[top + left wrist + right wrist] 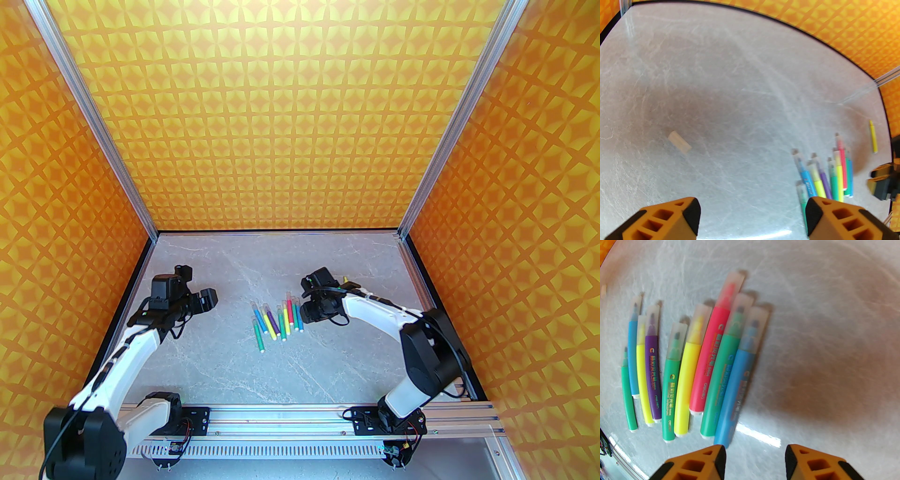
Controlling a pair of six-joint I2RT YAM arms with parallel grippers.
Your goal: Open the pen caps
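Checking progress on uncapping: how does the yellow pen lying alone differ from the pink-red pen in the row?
The lone yellow pen shows a bare pointed tip and looks uncapped; the pink-red pen wears its translucent cap. The lone yellow pen lies apart from the others; the pink-red pen lies in the row, side by side with its neighbours. Both lie flat on the table.

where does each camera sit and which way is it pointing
Top external: above and behind the arms, looking down on the table, both arms in view, the pens between them.
Left wrist: on the left arm, facing right across the table; open left gripper at the bottom.
Right wrist: on the right arm, looking down at the pens; open right gripper at the bottom.
Shared: all show the pens.
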